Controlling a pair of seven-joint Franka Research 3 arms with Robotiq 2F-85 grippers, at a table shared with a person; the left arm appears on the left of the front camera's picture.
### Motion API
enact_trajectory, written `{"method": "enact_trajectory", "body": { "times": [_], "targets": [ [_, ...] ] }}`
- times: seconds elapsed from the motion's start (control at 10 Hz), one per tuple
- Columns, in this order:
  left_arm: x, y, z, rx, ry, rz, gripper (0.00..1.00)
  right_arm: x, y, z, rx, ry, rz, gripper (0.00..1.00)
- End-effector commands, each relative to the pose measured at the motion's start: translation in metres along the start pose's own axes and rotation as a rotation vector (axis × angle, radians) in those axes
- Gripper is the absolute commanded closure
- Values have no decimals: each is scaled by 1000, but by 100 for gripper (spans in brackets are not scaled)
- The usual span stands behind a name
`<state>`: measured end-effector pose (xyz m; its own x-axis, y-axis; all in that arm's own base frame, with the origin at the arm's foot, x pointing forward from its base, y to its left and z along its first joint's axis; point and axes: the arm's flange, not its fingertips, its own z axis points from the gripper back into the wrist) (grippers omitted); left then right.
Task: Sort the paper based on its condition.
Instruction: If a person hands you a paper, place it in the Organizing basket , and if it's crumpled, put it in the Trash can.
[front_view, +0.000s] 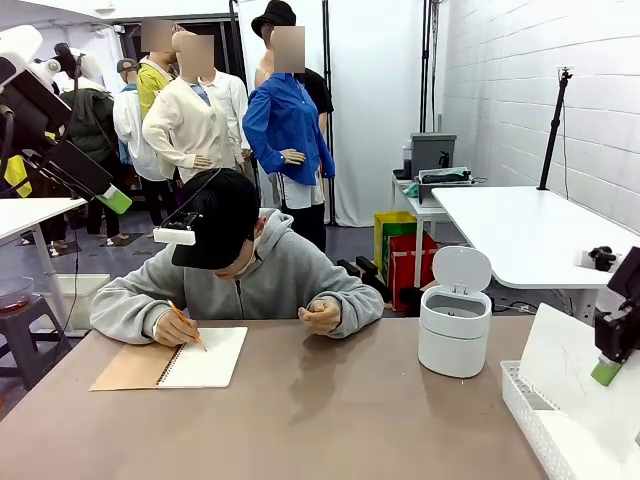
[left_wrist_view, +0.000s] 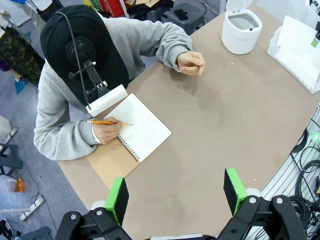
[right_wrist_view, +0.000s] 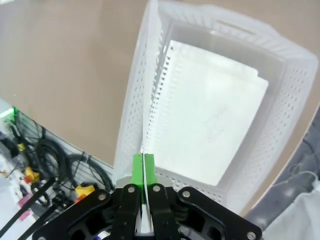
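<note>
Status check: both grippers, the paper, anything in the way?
Left gripper open, hovering over table. Right gripper shut on paper sheet, above white basket. Nothing blocking.

Bright, even overhead light, soft shadows, sharp focus — wrist views bowed at edges

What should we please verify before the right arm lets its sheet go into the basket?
1. Right end effector pinching the thin white paper sheet: ok.
2. Sheet positioned over the white perforated plastic basket: ok.
3. Room in the basket, flat sheets already inside: ok.
4. Held sheet's condition, flat or crumpled: looks flat, cannot tell fully.
5. Person's hands away from the basket, writing in the spiral notebook: ok.
6. Left end effector open, holding nothing: ok.
</note>
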<state>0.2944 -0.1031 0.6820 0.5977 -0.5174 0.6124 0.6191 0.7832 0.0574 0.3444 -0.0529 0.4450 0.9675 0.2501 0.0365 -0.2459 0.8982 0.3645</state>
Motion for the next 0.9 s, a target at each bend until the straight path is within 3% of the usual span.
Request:
{"method": "enact_trajectory", "body": {
  "times": [0.0,0.5,0.8],
  "targets": [
    [0,0,0,3,1,1,0,0,-5,-16,-34,32,-48,100],
    [0,0,0,3,1,1,0,-1,-12,-63,-21,69,-160,100],
    [0,0,0,3,1,1,0,5,-19,-53,-10,76,-145,100]
  ]
}}
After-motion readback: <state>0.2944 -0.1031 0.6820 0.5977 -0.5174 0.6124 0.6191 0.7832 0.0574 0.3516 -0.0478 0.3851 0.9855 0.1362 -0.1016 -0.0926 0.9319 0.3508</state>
